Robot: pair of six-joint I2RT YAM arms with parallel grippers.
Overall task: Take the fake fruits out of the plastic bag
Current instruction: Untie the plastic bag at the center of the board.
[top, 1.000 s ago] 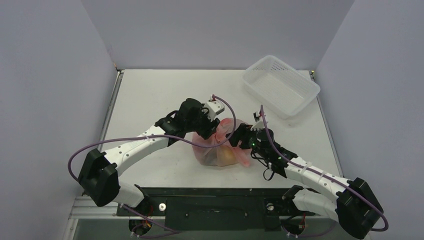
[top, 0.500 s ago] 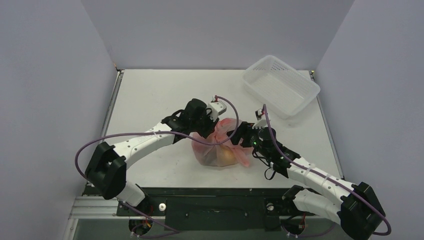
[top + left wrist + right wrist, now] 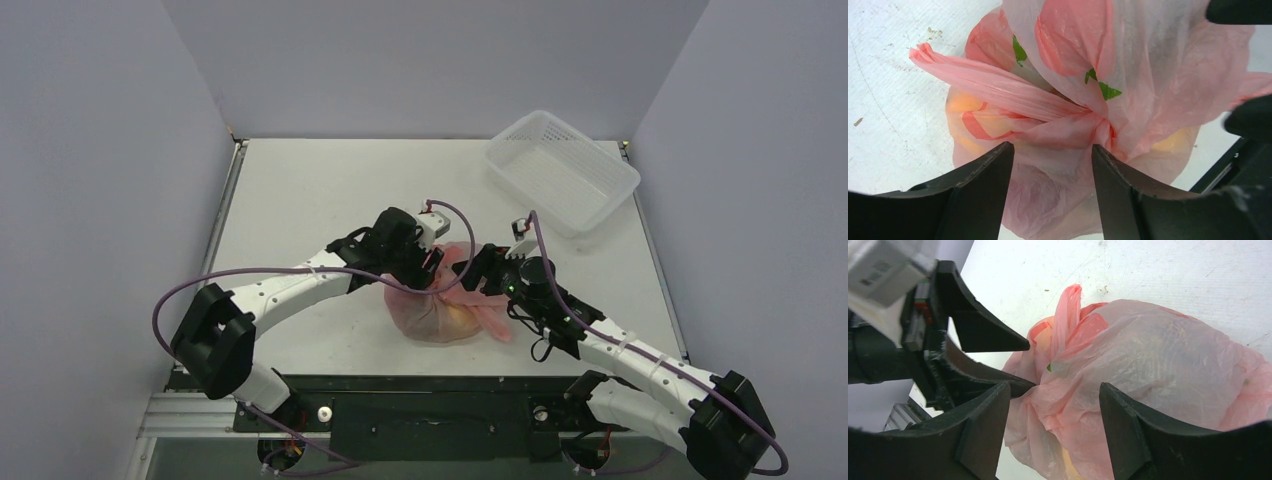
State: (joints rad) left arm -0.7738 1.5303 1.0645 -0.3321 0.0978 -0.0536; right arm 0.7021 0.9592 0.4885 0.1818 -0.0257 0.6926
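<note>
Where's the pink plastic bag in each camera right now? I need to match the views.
Top external: plastic bag in the middle of the table, between the two arms.
Left wrist: plastic bag fills the frame beyond the fingers.
Right wrist: plastic bag centre to right.
Shared landmark: left gripper at the bag's knot.

Soft, even overhead light fills the top view; the thin translucent pink crinkly plastic bag (image 3: 440,305) casts only a faint shadow on the white tabletop (image 3: 300,200). In both wrist views the film glows with sharp creases. The black gripper fingers (image 3: 978,195) along the bottom edge are featureless dark. The right wrist view's upper-left corner is blurred.
</note>
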